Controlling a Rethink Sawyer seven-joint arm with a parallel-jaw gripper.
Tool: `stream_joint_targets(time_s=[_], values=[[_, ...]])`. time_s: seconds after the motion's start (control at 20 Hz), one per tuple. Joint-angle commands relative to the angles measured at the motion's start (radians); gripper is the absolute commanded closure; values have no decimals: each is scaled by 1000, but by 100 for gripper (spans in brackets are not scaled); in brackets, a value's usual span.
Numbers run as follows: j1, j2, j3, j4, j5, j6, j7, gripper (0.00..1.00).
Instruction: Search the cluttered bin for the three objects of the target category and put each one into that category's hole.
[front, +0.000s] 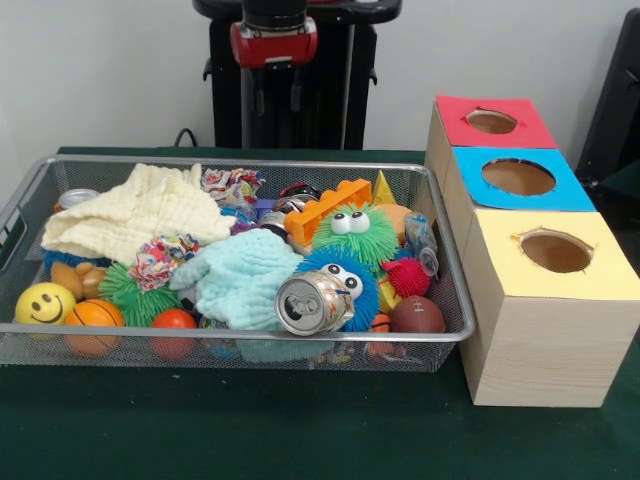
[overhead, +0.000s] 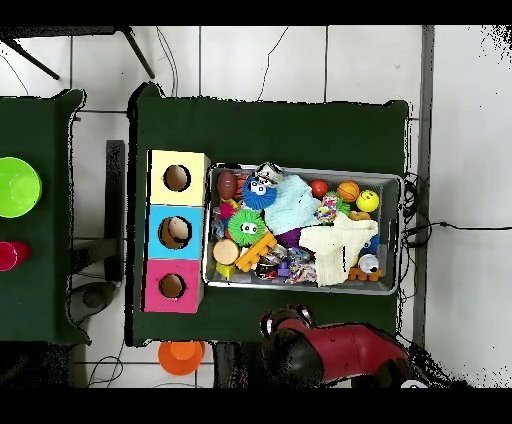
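Note:
The wire mesh bin (front: 445, 338) stands on the green table and is full of toys; it also shows in the overhead view (overhead: 401, 232). Two printed ruffled cloth bundles show: one at the bin's back (front: 232, 184) (overhead: 300, 272), one between the cream and mint cloths (front: 160, 260) (overhead: 327, 208). A third is hidden. The yellow-ringed hole (front: 556, 251) (overhead: 177, 178) is in the nearest wooden box, right of the bin. My gripper (front: 278, 98) hangs open and empty behind the bin's far rim, above the table's back edge.
A cream cloth (front: 135, 212), a mint cloth (front: 240, 276), a crushed can (front: 312, 302), and green (front: 352, 232) and blue fuzzy balls fill the bin. The blue-ringed hole (front: 518, 177) and red-ringed hole (front: 491, 121) lie behind the yellow one. A green bowl (overhead: 15, 187) sits on a side table.

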Motion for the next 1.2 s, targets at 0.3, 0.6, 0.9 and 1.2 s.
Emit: stream_joint_targets(time_s=[0.3, 0.6, 0.9, 1.2], values=[[-106, 70, 157, -146, -123, -115, -12, 0], [-118, 60, 165, -164, -151, -108, -9, 0], [-136, 46, 172, -172, -187, -109, -16, 0], [-145, 41, 175, -193, -226, -96, -23, 0]])
